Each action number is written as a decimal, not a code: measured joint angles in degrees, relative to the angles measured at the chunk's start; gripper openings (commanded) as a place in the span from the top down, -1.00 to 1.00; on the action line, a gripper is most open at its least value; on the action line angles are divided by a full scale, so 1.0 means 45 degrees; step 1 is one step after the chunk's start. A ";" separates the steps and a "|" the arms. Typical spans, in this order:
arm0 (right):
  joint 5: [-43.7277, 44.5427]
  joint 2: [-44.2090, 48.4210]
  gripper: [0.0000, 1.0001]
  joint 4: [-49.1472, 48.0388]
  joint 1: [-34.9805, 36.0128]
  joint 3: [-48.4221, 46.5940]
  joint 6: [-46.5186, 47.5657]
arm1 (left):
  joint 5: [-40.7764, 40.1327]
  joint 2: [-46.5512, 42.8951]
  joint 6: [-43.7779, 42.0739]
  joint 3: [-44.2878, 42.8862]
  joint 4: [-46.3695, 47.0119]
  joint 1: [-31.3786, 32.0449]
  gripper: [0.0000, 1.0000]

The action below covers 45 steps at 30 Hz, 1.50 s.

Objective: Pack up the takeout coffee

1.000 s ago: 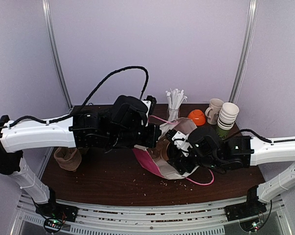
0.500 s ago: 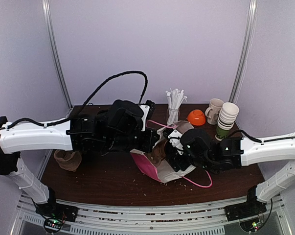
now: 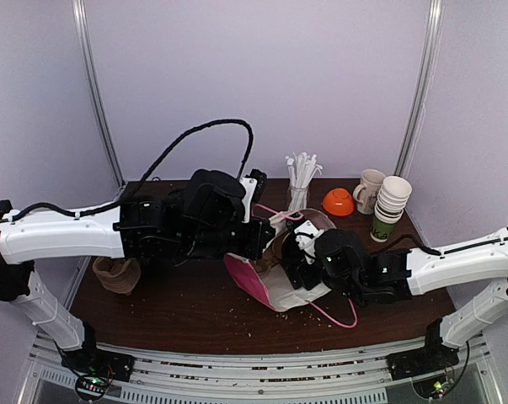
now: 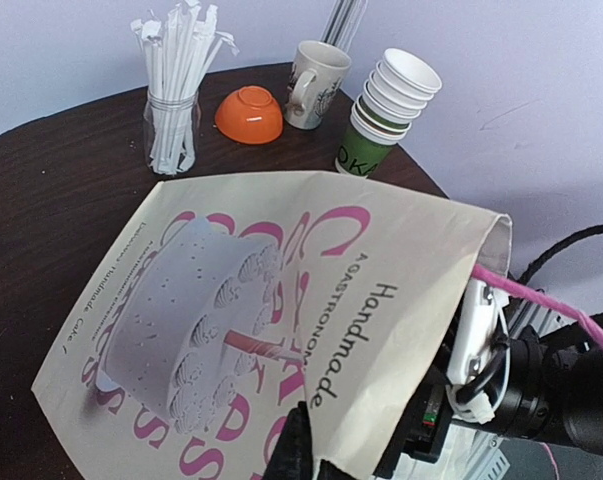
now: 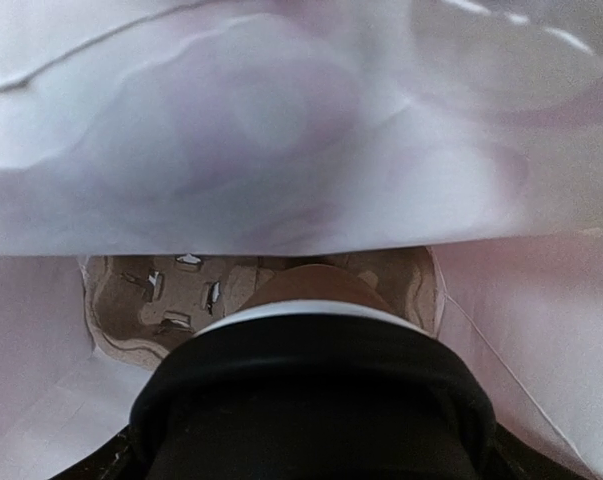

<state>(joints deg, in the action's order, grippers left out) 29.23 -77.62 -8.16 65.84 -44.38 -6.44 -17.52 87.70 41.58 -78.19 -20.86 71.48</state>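
A dark wooden table (image 3: 152, 311) fills the lower half of the overhead view. The left arm (image 3: 60, 231) reaches in from the left edge and the right arm (image 3: 464, 261) from the right, and they meet at frame centre over a cream paper bag (image 4: 281, 260) with pink print and the word "Handmade". The bag lies tilted, its mouth toward the right arm. The left gripper (image 4: 296, 450) has its jaws pressed together on the bag's near edge at the bottom of the left wrist view. The right gripper (image 3: 297, 257) is pushed into the bag's mouth, jaws spread wide around the takeout coffee (image 5: 316, 380). The coffee is inside the bag, its black lid low in the right wrist view, above a cardboard cup carrier (image 5: 171, 290) at the bag's bottom. At upper right stand a glass of straws (image 3: 300, 181), a stack of paper cups (image 3: 391, 204), a mug (image 3: 369, 189) and an upturned orange bowl (image 3: 339, 201).
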 measured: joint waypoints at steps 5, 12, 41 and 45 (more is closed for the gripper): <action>0.0311 -0.0379 -0.53 -0.1005 -0.0010 0.0209 -0.0049 | 0.0049 0.0000 -0.0039 0.0000 0.0010 -0.0029 1.00; 0.0398 -0.0729 -0.53 -0.1802 -0.0058 0.0209 -0.0301 | 0.0049 0.0000 -0.0083 0.0000 0.0078 -0.0073 1.00; -0.1146 -0.0942 -0.51 -0.1904 -0.0724 0.0374 -0.0855 | -0.0024 0.0267 -0.0126 -0.0452 -0.0112 -0.0121 1.00; -0.1350 -0.0811 -0.50 -0.1812 -0.0724 0.0447 -0.0670 | 0.0005 0.0437 -0.0223 -0.0748 -0.0136 -0.0112 1.00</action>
<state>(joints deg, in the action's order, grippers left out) 23.16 -81.28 -16.32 62.59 -42.37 -9.45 -17.50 89.67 40.58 -81.56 -21.47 70.98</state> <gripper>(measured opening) 0.856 0.011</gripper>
